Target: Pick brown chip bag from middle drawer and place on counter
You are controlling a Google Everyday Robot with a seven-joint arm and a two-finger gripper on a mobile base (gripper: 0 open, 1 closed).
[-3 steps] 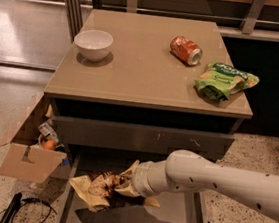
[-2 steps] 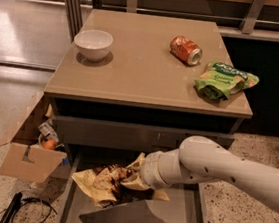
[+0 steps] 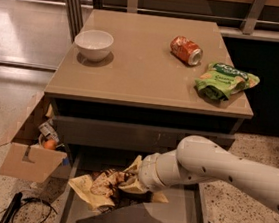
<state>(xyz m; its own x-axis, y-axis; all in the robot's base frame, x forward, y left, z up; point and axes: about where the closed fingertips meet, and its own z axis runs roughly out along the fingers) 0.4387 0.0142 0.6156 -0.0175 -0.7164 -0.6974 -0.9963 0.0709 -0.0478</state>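
Observation:
The brown chip bag (image 3: 94, 187), crumpled, dark brown with cream-yellow edges, hangs a little above the bottom of the open middle drawer (image 3: 177, 222) and casts a shadow on it. My gripper (image 3: 125, 184) is at the end of the white arm that reaches in from the right. It is shut on the bag's right end, and its fingers are mostly hidden by the bag and the wrist. The tan counter (image 3: 143, 76) lies above and behind the drawer.
On the counter stand a white bowl (image 3: 93, 44) at the left, an orange can (image 3: 185, 50) lying on its side, and a green chip bag (image 3: 225, 81) at the right edge. An open cardboard box (image 3: 28, 159) and a black cable (image 3: 17, 210) are on the floor at the left.
The arm has lifted the brown chip bag up off the drawer bottom and drawn it slightly right. A shadow now shows beneath the bag.

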